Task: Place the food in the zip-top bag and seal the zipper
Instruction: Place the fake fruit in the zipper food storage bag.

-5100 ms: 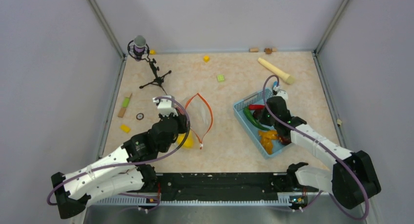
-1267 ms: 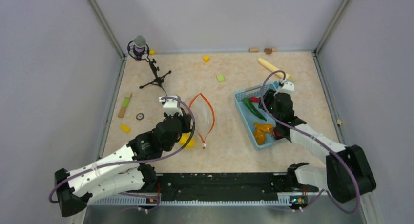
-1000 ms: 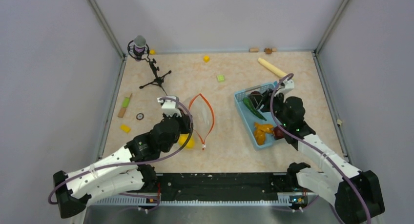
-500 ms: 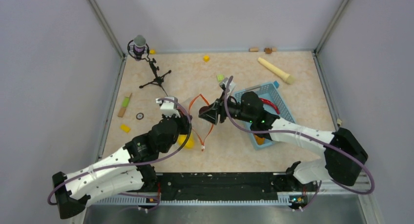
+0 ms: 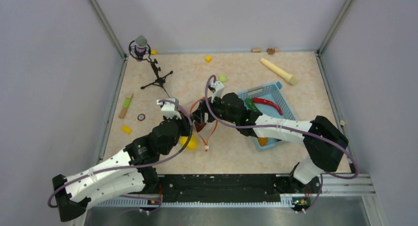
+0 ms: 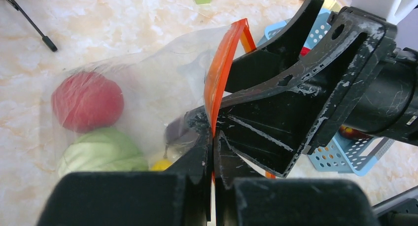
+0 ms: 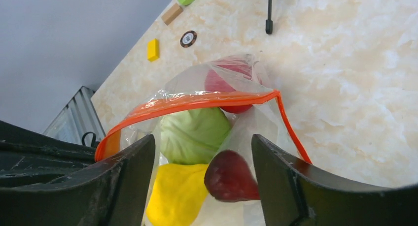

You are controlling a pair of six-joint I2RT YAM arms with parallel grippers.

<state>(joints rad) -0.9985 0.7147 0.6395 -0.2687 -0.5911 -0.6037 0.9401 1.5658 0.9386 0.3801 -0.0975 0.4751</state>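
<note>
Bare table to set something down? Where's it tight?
Bare: middle back, between tripod, green block and wooden stick; front strip between bag and base rail. Tight: bag mouth, where left tool pinches the zipper and right tool reaches in.

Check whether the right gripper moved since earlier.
Yes. The right gripper swung left, from right of the green cube to its left, at the zip-top bag.

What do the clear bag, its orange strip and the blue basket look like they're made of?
Bag: thin glossy plastic film, see-through and crinkled. Orange strip: stiffer, smooth, slightly translucent plastic, probably. Basket: rigid light-blue moulded plastic, likely, with rows of holes.
</note>
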